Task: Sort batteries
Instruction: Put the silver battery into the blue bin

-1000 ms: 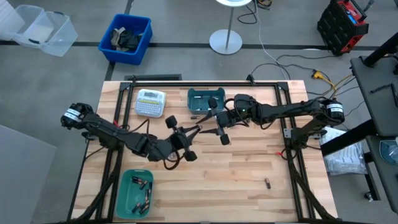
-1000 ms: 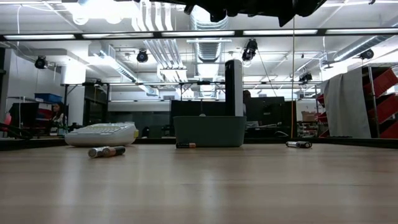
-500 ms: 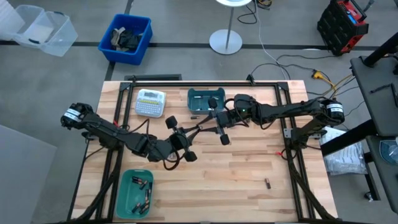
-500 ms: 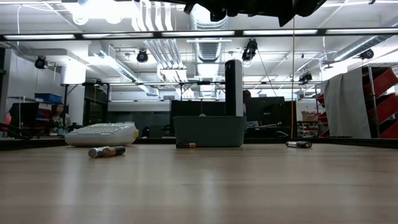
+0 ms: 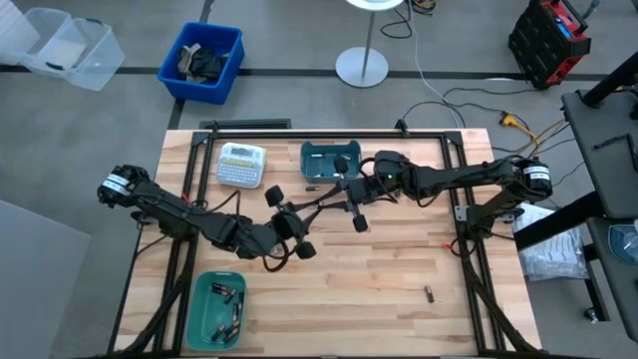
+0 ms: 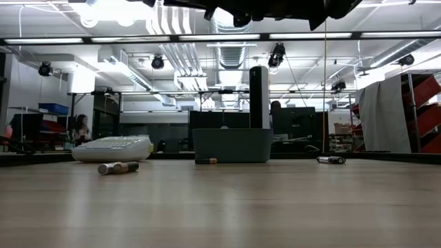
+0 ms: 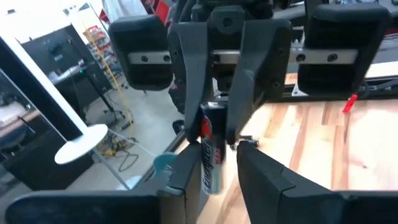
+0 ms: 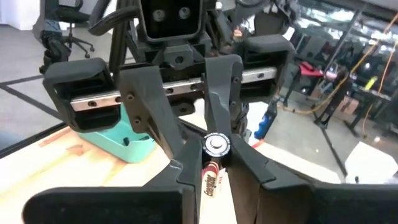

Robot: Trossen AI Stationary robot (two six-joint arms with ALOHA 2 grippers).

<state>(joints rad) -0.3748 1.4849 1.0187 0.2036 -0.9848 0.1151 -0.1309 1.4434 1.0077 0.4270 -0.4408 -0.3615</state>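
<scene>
Over the middle of the table my left gripper (image 5: 315, 207) and my right gripper (image 5: 330, 202) meet fingertip to fingertip in the air, around one battery (image 7: 209, 155) with a white and red label. My right gripper (image 8: 214, 171) is shut on it. My left gripper (image 7: 214, 163) stands slightly open around it. Loose batteries lie flat on the wood near the far bin (image 5: 310, 185) and near the right front (image 5: 429, 293). Five loose batteries show in the low view (image 6: 118, 167). My left gripper has the battery's side (image 7: 205, 171) lying against one finger (image 7: 183, 177), with a gap to the other finger; it comes level from the table's left. My right gripper pinches the battery's other end (image 8: 215, 145) between its two fingers, coming level from the table's right. The battery is clear of the table.
A teal bin (image 5: 306, 160) stands at the far middle, with a white label-maker (image 5: 241, 165) to its left. A second teal bin (image 5: 196, 299) holding several batteries sits at the near left. Bare wood lies between them and toward the near right.
</scene>
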